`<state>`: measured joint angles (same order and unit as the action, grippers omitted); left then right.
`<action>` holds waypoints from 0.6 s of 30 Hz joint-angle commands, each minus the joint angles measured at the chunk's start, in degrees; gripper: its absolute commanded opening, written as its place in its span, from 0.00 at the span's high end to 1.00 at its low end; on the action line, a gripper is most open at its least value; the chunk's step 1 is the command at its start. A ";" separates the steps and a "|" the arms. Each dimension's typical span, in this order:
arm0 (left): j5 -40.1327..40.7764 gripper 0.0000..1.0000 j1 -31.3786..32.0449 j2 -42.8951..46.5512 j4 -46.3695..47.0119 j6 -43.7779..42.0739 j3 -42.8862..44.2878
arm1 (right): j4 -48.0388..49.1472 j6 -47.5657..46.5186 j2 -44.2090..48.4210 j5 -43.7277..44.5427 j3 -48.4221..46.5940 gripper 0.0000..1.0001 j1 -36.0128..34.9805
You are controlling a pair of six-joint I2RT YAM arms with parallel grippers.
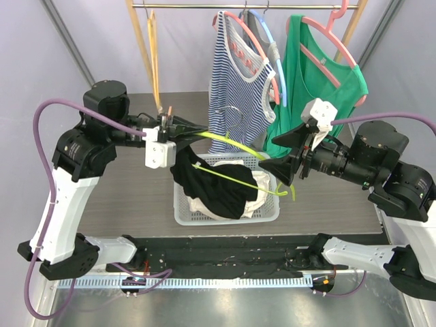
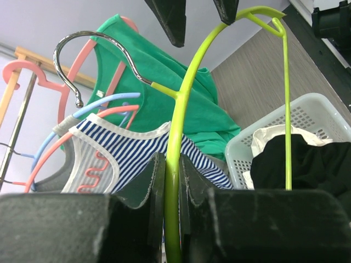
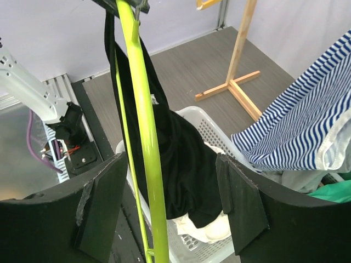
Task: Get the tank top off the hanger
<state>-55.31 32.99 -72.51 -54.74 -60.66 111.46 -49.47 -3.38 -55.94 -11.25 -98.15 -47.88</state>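
My left gripper (image 1: pixel 182 129) is shut on the upper bar of a lime-green hanger (image 1: pixel 235 144), seen close in the left wrist view (image 2: pixel 174 164). A black tank top (image 1: pixel 211 180) hangs from the hanger's left end and drapes into the white basket (image 1: pixel 228 216); it also shows in the right wrist view (image 3: pixel 181 153). My right gripper (image 1: pixel 283 153) is open, its jaws either side of the hanger's right end without touching it (image 3: pixel 143 137). The hanger's metal hook (image 2: pixel 88 44) is free in the air.
A wooden rack with a metal rail (image 1: pixel 238 5) stands at the back, holding a blue-striped tank top (image 1: pixel 235 75) and a green tank top (image 1: pixel 320 88) on pink and blue hangers. The basket holds white clothing (image 1: pixel 259 184).
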 commanded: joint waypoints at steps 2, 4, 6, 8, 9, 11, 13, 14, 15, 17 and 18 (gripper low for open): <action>-1.29 1.00 0.23 1.14 2.09 -2.09 3.06 | -0.19 1.18 -0.22 -2.82 0.14 0.29 0.07; -1.38 1.00 0.23 0.97 2.09 -2.18 3.24 | -0.19 1.44 -0.05 -2.99 0.85 0.31 0.07; -1.29 1.00 0.23 0.88 2.27 -2.09 3.41 | -0.19 1.97 0.04 -3.25 1.82 0.37 0.07; -1.12 1.00 0.23 0.79 2.45 -2.09 3.41 | -0.19 2.23 0.13 -3.43 2.52 0.47 0.07; -1.03 1.00 0.23 0.70 2.62 -2.18 3.50 | -0.10 2.32 0.31 -3.35 2.70 0.53 0.07; -0.59 1.00 0.23 0.70 2.71 -2.35 3.41 | -0.01 2.58 0.48 -2.99 2.87 0.74 0.06; 0.64 1.00 0.23 0.62 2.97 -2.53 3.33 | -0.01 2.67 1.01 -2.73 2.96 0.87 0.06; 0.90 1.00 0.23 0.62 3.23 -2.44 3.24 | -0.01 2.67 1.19 -2.12 2.96 0.98 0.07; 1.60 1.00 0.23 0.53 3.32 -2.44 2.98 | -0.01 2.76 1.54 -1.68 2.96 0.99 0.07; 2.48 1.00 0.23 0.96 5.42 -0.52 2.28 | 0.51 2.59 2.15 -0.37 3.14 0.99 0.07; 2.92 1.00 0.23 1.49 7.17 0.62 -0.08 | 0.78 2.50 2.76 0.43 3.14 0.99 0.07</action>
<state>-53.58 33.19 -72.69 -54.35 -61.91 112.68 -50.17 -1.37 -55.22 -14.46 -94.85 -48.01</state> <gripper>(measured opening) 0.147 0.131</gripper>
